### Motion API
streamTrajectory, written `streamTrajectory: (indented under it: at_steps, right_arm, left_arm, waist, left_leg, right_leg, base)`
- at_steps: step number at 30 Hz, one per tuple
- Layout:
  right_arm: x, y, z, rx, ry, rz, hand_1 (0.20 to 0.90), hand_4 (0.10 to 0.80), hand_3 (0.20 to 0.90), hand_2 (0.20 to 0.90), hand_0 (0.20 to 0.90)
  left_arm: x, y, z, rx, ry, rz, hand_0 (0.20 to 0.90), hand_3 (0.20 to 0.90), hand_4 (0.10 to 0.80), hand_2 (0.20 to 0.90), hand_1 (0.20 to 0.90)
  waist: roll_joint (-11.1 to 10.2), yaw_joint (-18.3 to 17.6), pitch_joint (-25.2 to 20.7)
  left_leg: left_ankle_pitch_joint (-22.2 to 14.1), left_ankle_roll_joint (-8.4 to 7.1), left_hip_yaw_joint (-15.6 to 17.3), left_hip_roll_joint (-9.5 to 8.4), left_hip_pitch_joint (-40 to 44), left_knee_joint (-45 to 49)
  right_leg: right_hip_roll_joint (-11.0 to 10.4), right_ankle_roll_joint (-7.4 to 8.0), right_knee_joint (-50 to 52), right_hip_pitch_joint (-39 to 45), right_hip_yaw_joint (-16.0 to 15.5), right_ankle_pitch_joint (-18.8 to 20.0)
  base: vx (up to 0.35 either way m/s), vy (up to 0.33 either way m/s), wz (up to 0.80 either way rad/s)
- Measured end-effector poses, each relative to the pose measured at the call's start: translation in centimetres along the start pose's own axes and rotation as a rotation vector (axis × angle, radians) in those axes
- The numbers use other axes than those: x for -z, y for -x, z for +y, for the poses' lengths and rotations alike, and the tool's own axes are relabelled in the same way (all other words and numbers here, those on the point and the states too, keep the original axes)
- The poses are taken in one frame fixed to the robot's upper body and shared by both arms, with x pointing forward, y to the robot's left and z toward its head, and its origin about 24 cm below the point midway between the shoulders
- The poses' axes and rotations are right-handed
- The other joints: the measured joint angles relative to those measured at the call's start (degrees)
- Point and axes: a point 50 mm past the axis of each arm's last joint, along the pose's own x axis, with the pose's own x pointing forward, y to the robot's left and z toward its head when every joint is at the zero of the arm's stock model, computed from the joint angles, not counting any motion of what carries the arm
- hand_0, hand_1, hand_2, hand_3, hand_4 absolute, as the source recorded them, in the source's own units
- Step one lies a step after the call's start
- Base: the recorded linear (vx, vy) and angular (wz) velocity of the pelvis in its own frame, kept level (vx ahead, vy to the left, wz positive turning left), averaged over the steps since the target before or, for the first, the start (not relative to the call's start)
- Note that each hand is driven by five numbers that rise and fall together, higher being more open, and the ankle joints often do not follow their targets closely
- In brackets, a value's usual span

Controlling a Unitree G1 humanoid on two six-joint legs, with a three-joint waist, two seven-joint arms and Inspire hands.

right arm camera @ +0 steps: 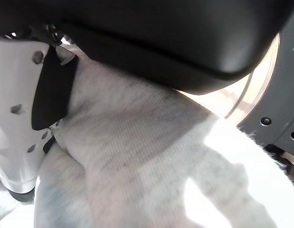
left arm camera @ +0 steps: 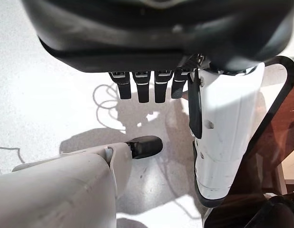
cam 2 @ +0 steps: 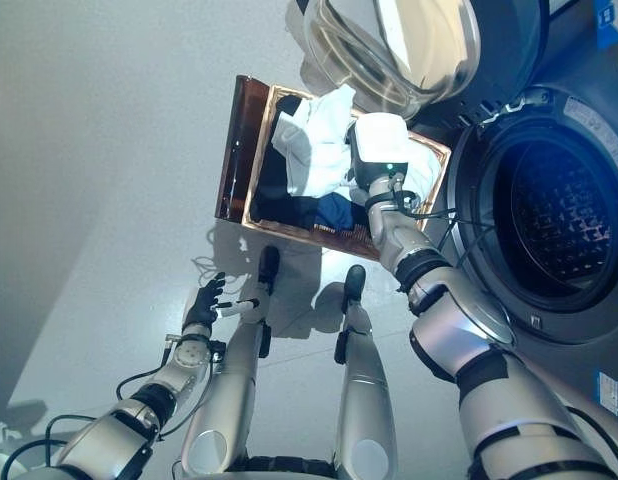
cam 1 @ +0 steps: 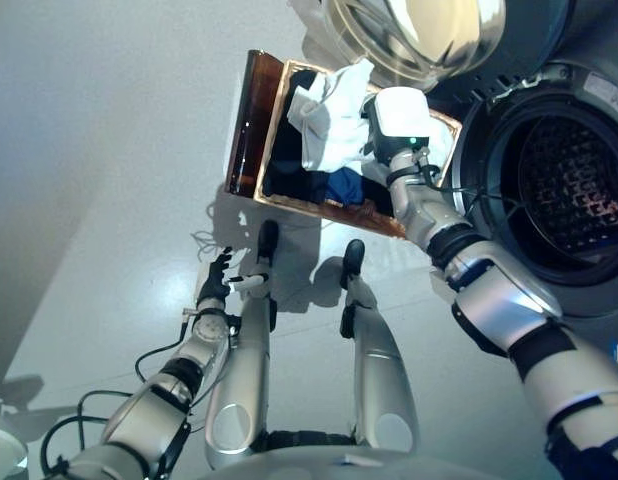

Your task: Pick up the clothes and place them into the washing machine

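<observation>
A brown basket (cam 1: 251,125) stands on the floor to the left of the washing machine (cam 1: 509,110) and holds white, dark and blue clothes (cam 1: 344,187). My right hand (cam 1: 399,118) reaches over the basket's near right part and is shut on a white garment (cam 1: 327,122), which stands bunched up above the other clothes. In the right wrist view that pale cloth (right arm camera: 137,161) fills the picture, with the white-covered thumb (right arm camera: 18,118) pressed into it. My left hand (cam 1: 214,288) hangs low at the left above the floor, fingers (left arm camera: 142,88) straight and holding nothing.
The machine's round glass door (cam 1: 419,35) stands swung open above the basket's far edge. Its dark drum opening (cam 1: 574,185) faces me at the right, close to my right forearm. Grey floor spreads to the left of the basket.
</observation>
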Motion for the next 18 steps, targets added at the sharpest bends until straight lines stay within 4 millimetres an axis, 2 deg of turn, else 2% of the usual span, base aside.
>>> streamTrajectory:
  at_steps: [5, 9, 18]
  right_arm:
    - [0.0, 0.3, 0.0, 0.02, -0.048, 0.004, 0.2, 0.3, 0.2, 0.2, 0.2]
    - [0.3, 1.0, 0.2, 0.041, -0.191, 0.055, 0.2, 0.3, 0.2, 0.2, 0.2]
    - [1.0, 4.1, 2.4, 0.059, -0.6, 0.212, 0.2, 0.3, 0.2, 0.2, 0.2]
  left_arm:
    - [0.0, 0.0, 0.0, -0.001, 0.0, -0.001, 0.9, 0.9, 0.8, 0.9, 0.9]
    - [-0.1, 0.0, -0.1, 0.0, 0.002, -0.002, 0.9, 0.9, 0.8, 0.9, 0.9]
    - [-0.1, 0.0, -0.1, -0.016, 0.008, -0.005, 0.9, 0.9, 0.8, 0.9, 0.9]
  waist:
    - [-0.02, -0.21, 0.01]
    - [-0.07, -0.25, 0.04]
    - [-0.08, -1.85, 0.04]
  left_leg:
    - [0.13, 0.18, 0.23, 0.0, 0.28, 0.12]
    - [0.21, 0.31, 0.9, 0.01, 1.24, 0.25]
    - [-0.11, 0.29, 2.61, 0.23, 3.68, 0.22]
  right_leg:
    - [-0.01, 0.0, 0.15, 0.12, 0.15, 0.01]
    - [-0.11, 0.01, 0.56, 0.63, 0.55, 0.02]
    - [-0.35, 0.24, -0.5, 3.02, 1.77, 0.3]
  base:
    - [0.002, 0.003, -0.01]
    - [0.014, 0.026, -0.06]
    - [0.019, 0.018, -0.07]
